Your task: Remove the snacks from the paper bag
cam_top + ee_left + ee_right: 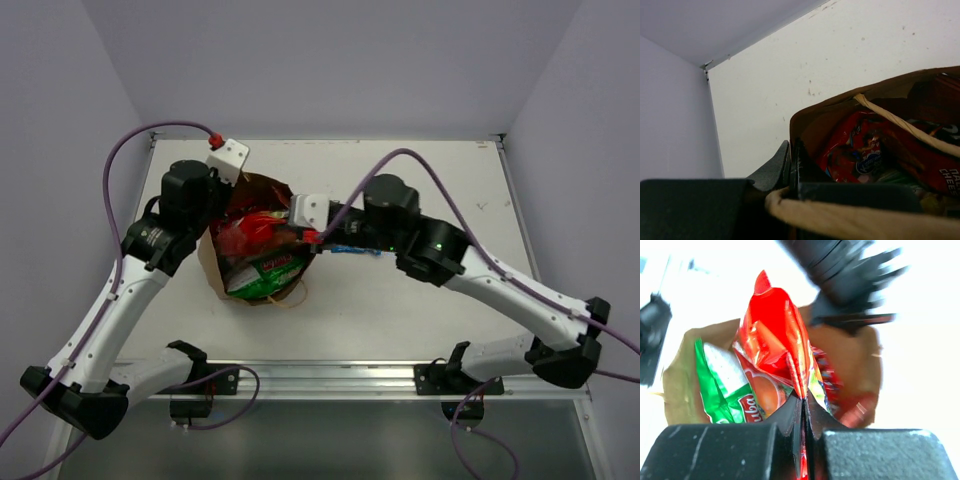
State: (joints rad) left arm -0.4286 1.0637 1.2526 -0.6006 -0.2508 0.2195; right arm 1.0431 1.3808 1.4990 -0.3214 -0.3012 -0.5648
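Right wrist cam: R gripper [803, 407] was pinched tight on red snack bag [771, 330]; L gripper [792, 157] was clamped on paper bag [810, 122] rim.

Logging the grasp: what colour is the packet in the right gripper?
Shiny red-orange; the packet shows best in the right wrist view.

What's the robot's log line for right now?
left gripper: shut on paper bag rim | right gripper: shut on red packet | green packet: inside bag

Right tool [803, 414] is pinching red-orange packet [772, 335] by its near edge, fingers closed. Green-white chip bag [722, 385] is sitting just left of it, both poking out of paper bag [855, 360].
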